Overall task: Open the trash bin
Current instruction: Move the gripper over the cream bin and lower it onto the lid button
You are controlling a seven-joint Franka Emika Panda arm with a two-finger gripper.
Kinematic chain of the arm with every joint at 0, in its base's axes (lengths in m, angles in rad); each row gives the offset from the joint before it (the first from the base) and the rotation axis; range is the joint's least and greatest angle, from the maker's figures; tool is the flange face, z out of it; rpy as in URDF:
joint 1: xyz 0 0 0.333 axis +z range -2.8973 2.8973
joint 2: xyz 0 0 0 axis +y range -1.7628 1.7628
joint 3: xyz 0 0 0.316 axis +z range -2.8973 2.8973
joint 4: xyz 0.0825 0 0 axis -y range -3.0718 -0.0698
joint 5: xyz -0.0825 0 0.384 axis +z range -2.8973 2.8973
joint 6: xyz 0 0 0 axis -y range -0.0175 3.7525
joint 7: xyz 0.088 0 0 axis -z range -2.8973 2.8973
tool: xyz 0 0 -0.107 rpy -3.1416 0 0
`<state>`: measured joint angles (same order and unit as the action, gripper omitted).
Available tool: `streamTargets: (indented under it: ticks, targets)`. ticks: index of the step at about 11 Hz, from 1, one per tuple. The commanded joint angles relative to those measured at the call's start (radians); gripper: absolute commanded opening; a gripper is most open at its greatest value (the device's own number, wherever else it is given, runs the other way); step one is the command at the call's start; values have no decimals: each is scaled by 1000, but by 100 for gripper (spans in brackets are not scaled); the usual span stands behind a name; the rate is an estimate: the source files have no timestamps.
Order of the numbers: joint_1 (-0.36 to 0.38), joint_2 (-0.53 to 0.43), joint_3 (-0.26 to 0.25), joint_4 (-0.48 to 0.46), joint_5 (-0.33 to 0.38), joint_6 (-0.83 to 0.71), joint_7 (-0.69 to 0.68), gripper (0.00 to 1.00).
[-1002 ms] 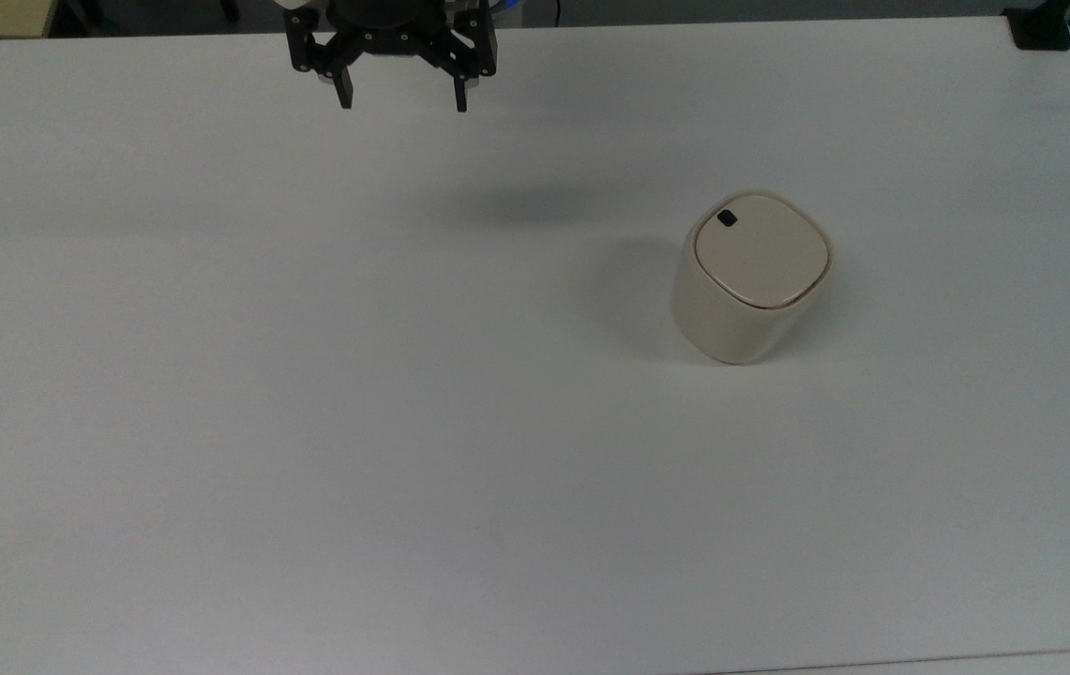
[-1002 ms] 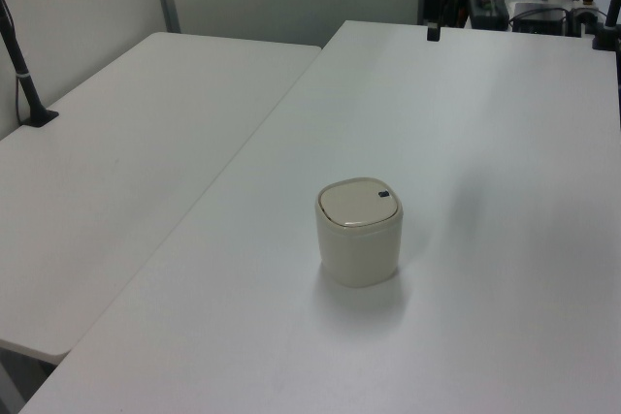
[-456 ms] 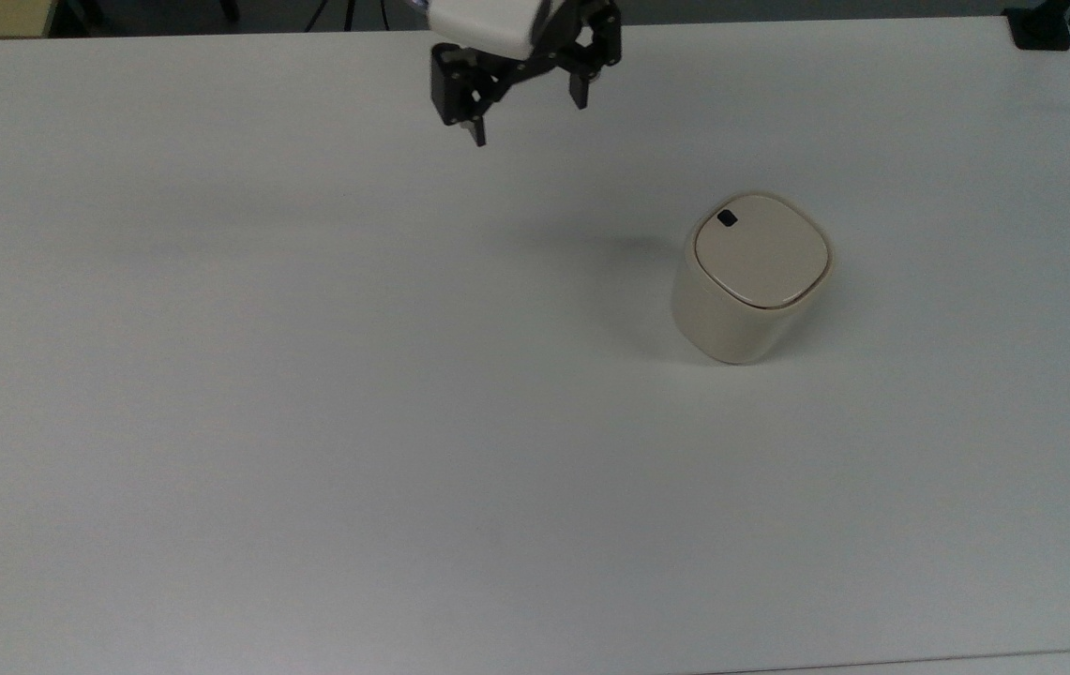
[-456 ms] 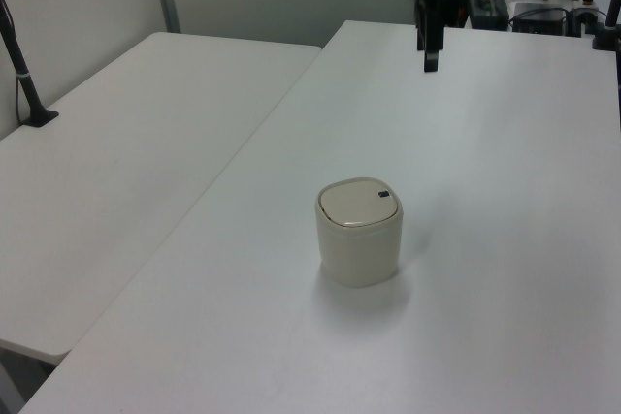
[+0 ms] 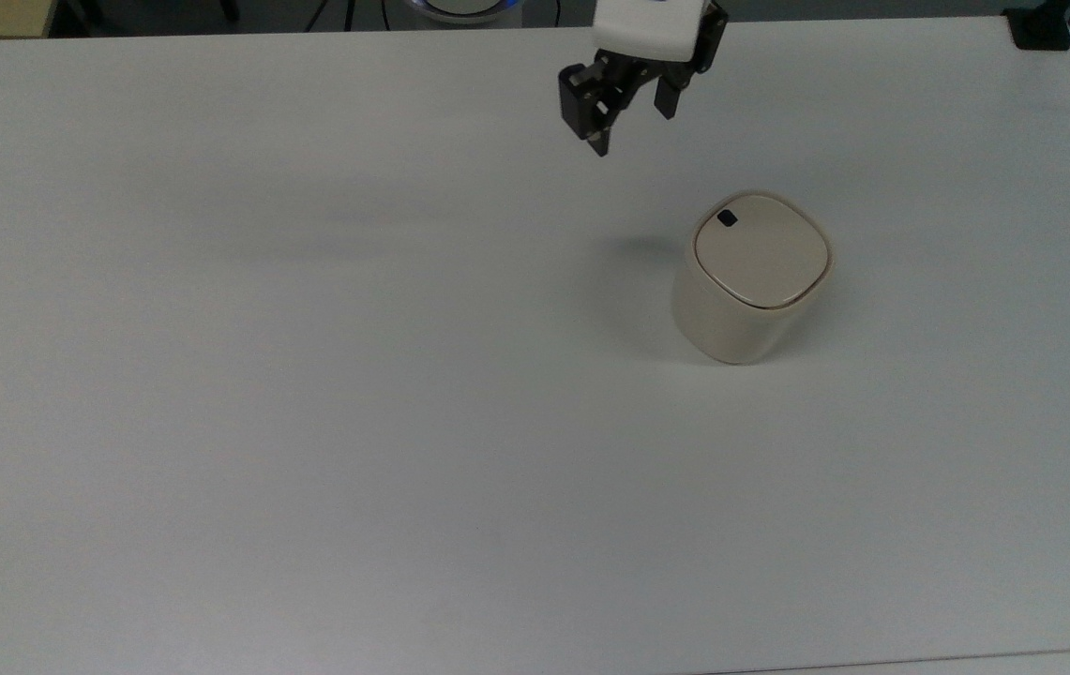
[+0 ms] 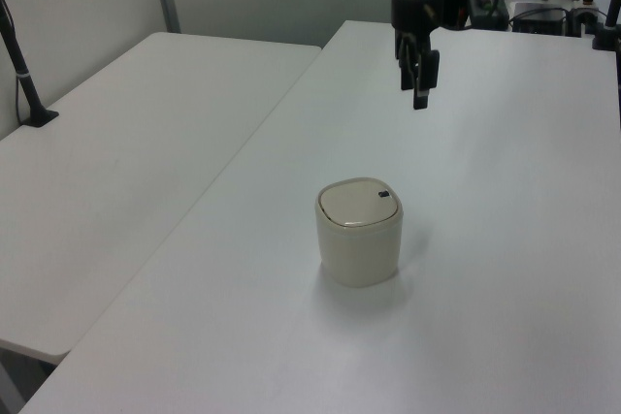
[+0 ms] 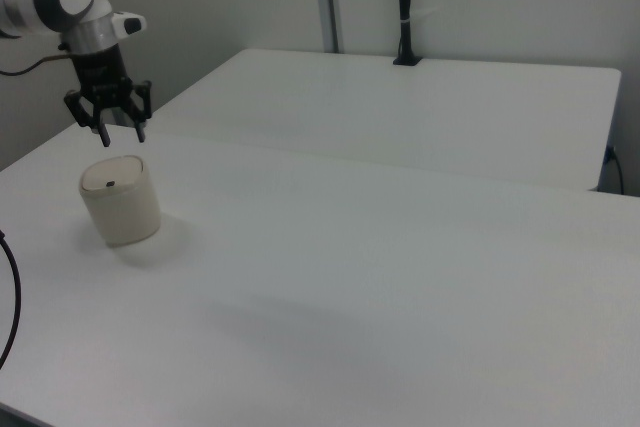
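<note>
Cream bin standing shut on the white table, toward the top view's right, gripper hovering above and to its left with fingers apart, risking, by my guess, missing the small black button and shoving or tipping the light bin instead of popping the lid.

A second white table adjoins the white table.
</note>
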<state>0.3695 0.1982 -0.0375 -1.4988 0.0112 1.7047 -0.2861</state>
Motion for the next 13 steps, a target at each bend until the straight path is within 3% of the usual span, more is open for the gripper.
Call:
streamTargets:
  ticks: [1, 6, 8, 13]
  targets:
    - [52, 35, -7, 6, -14, 65, -15, 0]
    - [155, 122, -24, 8, -22, 150, -8, 0]
    - [193, 194, -61, 53, -20, 156, 14, 0]
    - [206, 262, -65, 66, -23, 190, 22, 0]
